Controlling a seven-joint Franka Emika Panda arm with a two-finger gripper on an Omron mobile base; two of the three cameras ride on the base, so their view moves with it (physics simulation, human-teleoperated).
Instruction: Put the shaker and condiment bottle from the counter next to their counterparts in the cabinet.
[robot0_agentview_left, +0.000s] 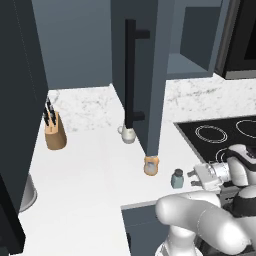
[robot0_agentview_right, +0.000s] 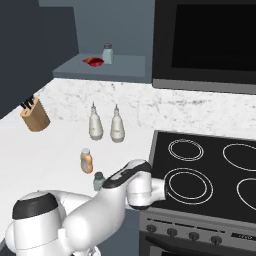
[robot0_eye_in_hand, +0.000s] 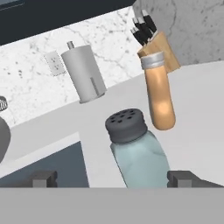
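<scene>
No writing is showing; one shaker (robot0_eye_in_hand: 135, 151) is sitting just ahead of the spread-apart gripper (robot0_eye_in_hand: 113, 178), one condiment bottle (robot0_eye_in_hand: 159, 94) beyond.

The small pale blue-grey glass shaker (robot0_eye_in_hand: 139, 157) with a dark grey perforated cap stands upright on the white marble-look counter (robot0_agentview_left: 85, 170), near its front edge. Just beside it, farther from that edge, stands the squat orange-tan condiment bottle (robot0_agentview_right: 86, 161) with a pale cap. Above the counter, the dark slate-blue wall cabinet (robot0_agentview_left: 150, 65) hangs with its door swung open.
</scene>
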